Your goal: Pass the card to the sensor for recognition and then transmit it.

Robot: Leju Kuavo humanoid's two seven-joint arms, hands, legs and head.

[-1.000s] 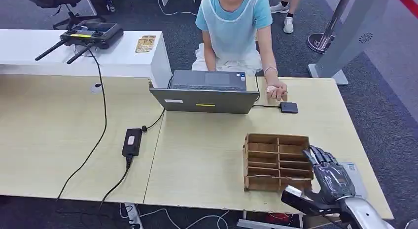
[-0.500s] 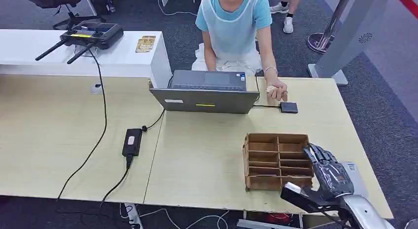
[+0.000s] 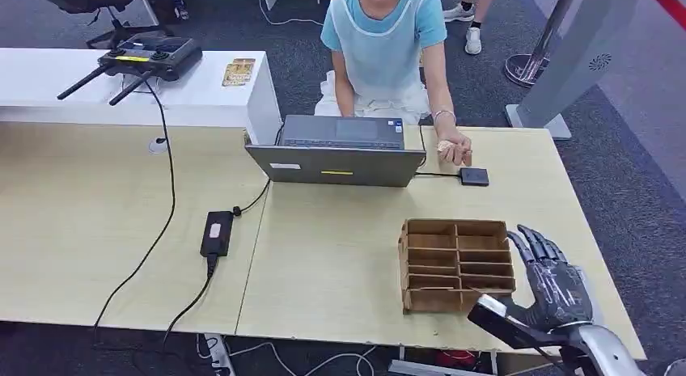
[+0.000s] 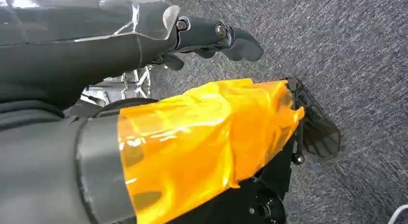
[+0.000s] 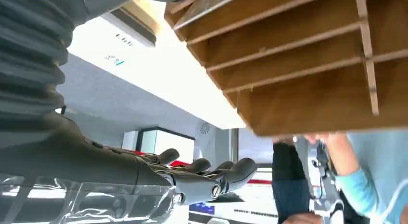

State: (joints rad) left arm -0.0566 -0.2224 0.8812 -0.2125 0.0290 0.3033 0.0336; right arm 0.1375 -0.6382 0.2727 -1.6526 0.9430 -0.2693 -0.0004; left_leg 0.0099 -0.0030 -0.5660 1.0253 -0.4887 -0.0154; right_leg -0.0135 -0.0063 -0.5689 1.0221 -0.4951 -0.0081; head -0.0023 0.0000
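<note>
The right hand (image 3: 554, 287) hovered at the near right edge of the desk (image 3: 340, 255), fingers spread and extended forward, thumb out to its left, holding nothing; it sat just right of the wooden rack (image 3: 455, 264), with its fingers beside the rack's right wall rather than inside any slot. Under the hand lay a pale flat thing, mostly hidden, and I could not tell whether it was the card or some pad. In the right wrist view the same hand (image 5: 202, 178) showed straight, parted fingers with nothing between them, and the rack (image 5: 308, 60) loomed close with its dividers running crosswise. No card could be picked out for certain in the slots, so the card's place stayed unclear; judged from the task, it would lie in the rack or under the hand, either way just beside the right hand, which was plainly the nearer one. The left hand (image 4: 211, 38) hung low over the carpet, fingers loosely curled and gripping nothing. Farther across the desk, a small dark sensor (image 3: 474, 176) lay well ahead of the hand and slightly to its left, beside a person's hand (image 3: 455, 147) and the laptop (image 3: 336, 154). Any carry to it would run forward past the rack.
</note>
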